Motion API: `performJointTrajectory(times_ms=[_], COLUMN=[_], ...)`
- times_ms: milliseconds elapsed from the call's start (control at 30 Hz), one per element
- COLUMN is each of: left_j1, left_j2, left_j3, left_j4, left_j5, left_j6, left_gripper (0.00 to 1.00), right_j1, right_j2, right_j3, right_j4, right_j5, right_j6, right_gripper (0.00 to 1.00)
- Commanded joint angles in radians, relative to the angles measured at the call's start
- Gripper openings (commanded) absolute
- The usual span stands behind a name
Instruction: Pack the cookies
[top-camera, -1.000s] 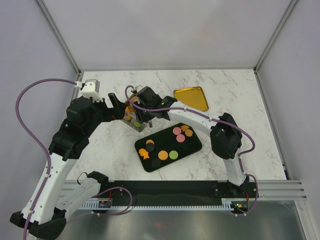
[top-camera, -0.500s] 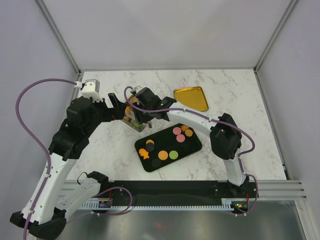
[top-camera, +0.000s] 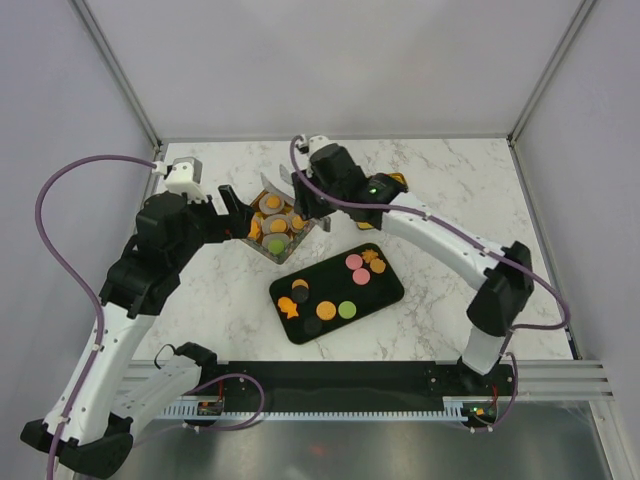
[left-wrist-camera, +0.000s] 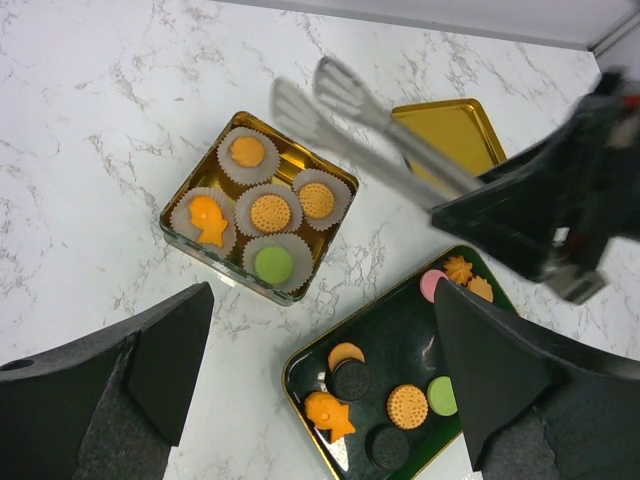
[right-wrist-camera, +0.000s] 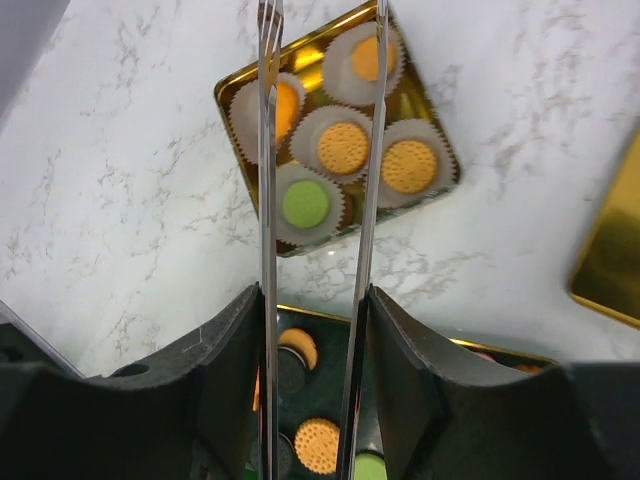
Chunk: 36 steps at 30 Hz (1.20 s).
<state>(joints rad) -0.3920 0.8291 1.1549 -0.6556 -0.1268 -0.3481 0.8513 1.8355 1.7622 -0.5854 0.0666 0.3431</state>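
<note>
Above tin (left-wrist-camera: 222, 262), tongs (right-wrist-camera: 266, 200) in right jaws; five cookies (left-wrist-camera: 270, 213) inside

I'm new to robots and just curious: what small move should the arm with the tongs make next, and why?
Probably lift the tongs up and away from the tin. The tongs hang empty near the tin, and every paper cup there holds a cookie.

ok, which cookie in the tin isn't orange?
The green cookie, in the paper cup at the gold tin's corner nearest the black tray; the other four are orange.
</note>
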Motion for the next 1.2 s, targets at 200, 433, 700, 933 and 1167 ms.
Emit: performJointTrajectory(times_ms=[200,433,700,933,1167], left_j1=[0.004,0.004,0.004,0.004,0.004], left_j2=[0.008,0.001,0.010,-0.007,-0.030], left_j3=[-0.032,-0.112,-0.184,-0.212,-0.236], left_j4=[0.051,0.082,0.097,0.087,0.059], left_j5=[0.052,0.122,0.217,0.251,0.243], left_j6=[-0.017,-0.046,-0.063,-0.057,-0.052], left_gripper=[1.00,1.00,1.00,1.00,1.00], right_j1=[-0.295,-0.579,-0.747,-0.825,-0.830], right_j2=[-0.314,-0.426,-0.403,-0.282,-0.260], right_j3=[-0.262,-0.450,-0.667,-0.759,-0.816], right_j4=[0.012,0.025,0.154,0.262,0.279], right_j5=[0.065,0.101,0.171,0.156,0.137], right_j6=[-0.004,-0.009,-0.009,0.013,0.037], right_gripper=[0.52,0.52,0.50,0.51,0.60])
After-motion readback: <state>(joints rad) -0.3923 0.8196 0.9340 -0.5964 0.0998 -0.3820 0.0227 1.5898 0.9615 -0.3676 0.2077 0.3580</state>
